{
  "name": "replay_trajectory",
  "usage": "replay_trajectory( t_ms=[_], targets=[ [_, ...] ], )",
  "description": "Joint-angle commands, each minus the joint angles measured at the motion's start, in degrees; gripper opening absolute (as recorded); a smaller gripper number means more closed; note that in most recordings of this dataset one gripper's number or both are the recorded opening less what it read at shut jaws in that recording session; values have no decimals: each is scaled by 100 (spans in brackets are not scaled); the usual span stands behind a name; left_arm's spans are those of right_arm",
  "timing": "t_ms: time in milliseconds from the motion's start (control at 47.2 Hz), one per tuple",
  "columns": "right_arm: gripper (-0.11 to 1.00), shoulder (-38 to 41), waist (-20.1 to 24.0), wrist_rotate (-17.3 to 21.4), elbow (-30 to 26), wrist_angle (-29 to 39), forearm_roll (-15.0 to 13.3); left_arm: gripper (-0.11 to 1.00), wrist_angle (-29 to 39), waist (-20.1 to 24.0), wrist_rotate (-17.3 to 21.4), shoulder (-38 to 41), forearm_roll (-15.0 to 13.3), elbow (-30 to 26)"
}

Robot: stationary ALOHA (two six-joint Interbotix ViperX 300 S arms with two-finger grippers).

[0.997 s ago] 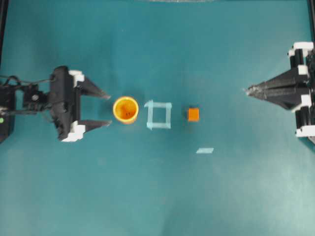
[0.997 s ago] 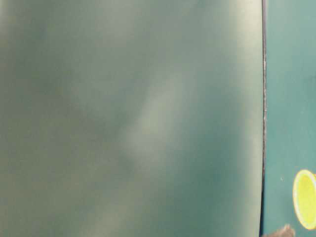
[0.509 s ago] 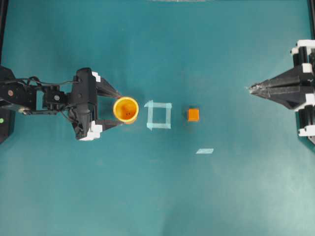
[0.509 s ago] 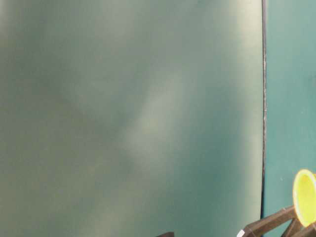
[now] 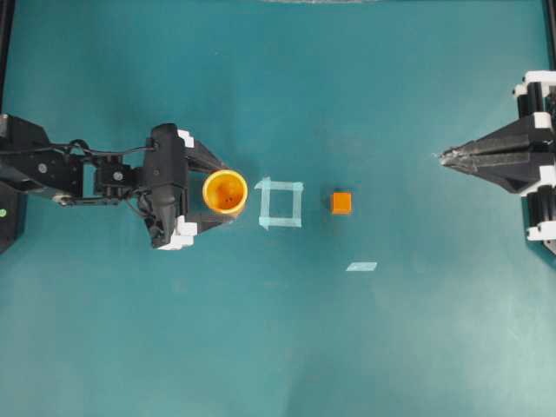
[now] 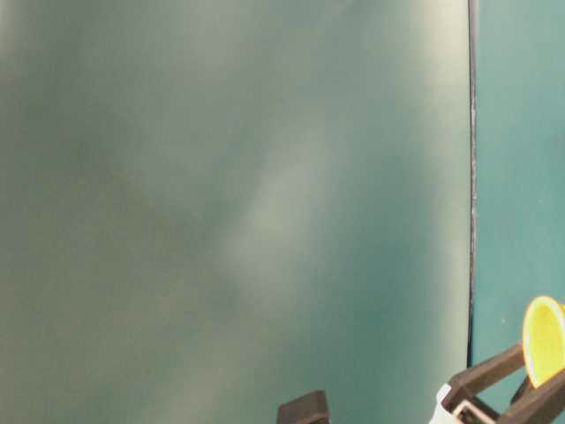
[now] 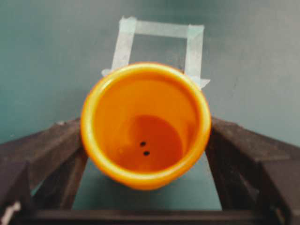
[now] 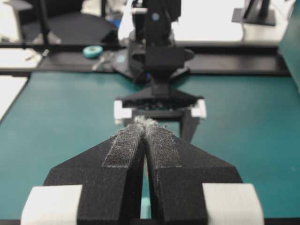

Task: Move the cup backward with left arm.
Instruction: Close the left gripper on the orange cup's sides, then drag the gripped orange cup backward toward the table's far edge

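- Overhead: the cup sits upright on the teal table, left of centre, right between the fingers of the left gripper. One finger is on each side of it and they look spread about as wide as the cup, close to its wall, but I can't tell from up here if they actually touch. Just right of the cup there's a tape square, then a small orange cube, and a loose bit of tape below that. The right gripper is way off on the right, fingers pinched together on nothing.
- Table-level: mostly blurry green. The cup peeks in at the bottom right with dark fingers next to it.
- Left wrist: the cup fills the view, fingers flanking both sides, tape square just behind it.
- Right wrist: the fingers are closed tip to tip, holding nothing, with the left arm facing across the table.
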Motion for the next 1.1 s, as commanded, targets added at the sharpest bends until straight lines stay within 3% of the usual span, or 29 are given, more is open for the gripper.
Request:
replay_trajectory(
  t_ms=[0, 254, 445, 891, 1081],
  targets=[
    [0, 18, 9, -9, -176, -35, 9, 84, -158, -18, 0, 53, 0, -132],
    [0, 18, 9, -9, -185, -35, 9, 82, -220, -62, 0, 185, 0, -114],
    [0, 26, 9, -9, -176, -35, 9, 64, -246, -70, 9, 167, 0, -114],
    [0, 26, 9, 0, -185, 9, 9, 64, -510, -53, 185, 149, 18, -114],
    [0, 26, 9, 0, -185, 9, 9, 64, -624, 202, 369, 141, 26, -105]
  ],
)
